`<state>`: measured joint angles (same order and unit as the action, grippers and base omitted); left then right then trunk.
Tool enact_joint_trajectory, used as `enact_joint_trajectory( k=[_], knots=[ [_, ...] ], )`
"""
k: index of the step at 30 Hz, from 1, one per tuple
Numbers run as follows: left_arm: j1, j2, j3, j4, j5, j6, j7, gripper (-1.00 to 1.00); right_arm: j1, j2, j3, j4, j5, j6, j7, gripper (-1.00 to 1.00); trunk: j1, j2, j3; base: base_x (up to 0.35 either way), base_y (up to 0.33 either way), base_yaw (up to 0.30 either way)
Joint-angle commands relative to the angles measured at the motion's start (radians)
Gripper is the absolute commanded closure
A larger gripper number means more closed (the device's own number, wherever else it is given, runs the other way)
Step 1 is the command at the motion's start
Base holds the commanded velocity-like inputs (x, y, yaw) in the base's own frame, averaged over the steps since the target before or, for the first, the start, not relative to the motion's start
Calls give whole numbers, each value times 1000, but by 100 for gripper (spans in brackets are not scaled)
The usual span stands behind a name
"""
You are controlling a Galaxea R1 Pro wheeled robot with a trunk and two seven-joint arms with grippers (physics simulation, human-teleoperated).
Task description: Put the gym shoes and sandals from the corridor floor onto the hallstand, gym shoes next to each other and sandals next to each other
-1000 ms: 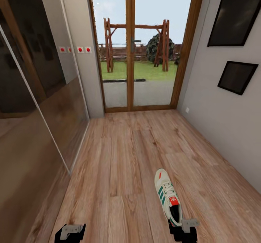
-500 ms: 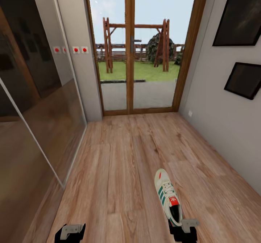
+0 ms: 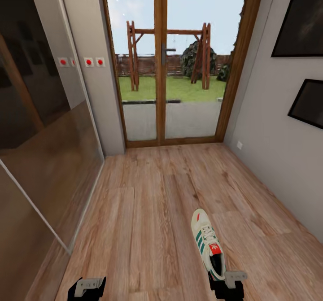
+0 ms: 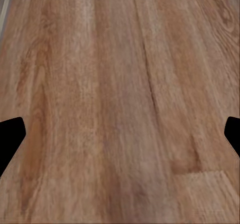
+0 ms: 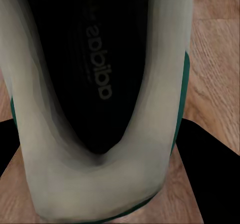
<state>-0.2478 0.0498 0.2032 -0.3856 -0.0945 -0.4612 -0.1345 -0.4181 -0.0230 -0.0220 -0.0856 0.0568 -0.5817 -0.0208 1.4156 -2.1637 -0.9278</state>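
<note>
One gym shoe (image 3: 207, 242), cream-white with green stripes and a red-orange tongue, hangs toe-forward over the corridor floor (image 3: 148, 202). My right gripper (image 3: 226, 286) is shut on its heel. In the right wrist view the shoe's heel opening (image 5: 100, 83) sits between the black fingers (image 5: 210, 159). My left gripper (image 3: 87, 288) is low at the left, open and holding nothing. Its fingertips (image 4: 10, 134) stand wide apart over bare planks. The sandals and the hallstand are out of view.
A wood-framed glass double door (image 3: 161, 67) closes the corridor ahead, with a garden behind it. A glossy sliding wardrobe front (image 3: 40, 135) runs along the left. The grey right wall carries dark framed pictures (image 3: 309, 101).
The camera has moved forward, so the door and walls look nearer and the wardrobe edge has slid left. Both grippers and the held shoe keep their places in the view.
</note>
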Motion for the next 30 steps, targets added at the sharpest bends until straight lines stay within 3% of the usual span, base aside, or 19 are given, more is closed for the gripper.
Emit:
enact_joint_trajectory(
  k=[1,11,30],
  knots=[
    [-1,-1,8,1,-10,-4,-5,-100,-1,0,-3,0,6,-3,-2,100,0,0,-1,337,0,0],
    [-1,-2,8,1,-10,-4,-5,-100,-1,0,-3,0,6,-3,-1,100,0,0,-1,337,0,-80],
    [-1,-2,7,1,-11,-4,-5,-100,-1,0,-3,0,6,-3,-1,100,0,0,-1,328,114,-254]
  ],
)
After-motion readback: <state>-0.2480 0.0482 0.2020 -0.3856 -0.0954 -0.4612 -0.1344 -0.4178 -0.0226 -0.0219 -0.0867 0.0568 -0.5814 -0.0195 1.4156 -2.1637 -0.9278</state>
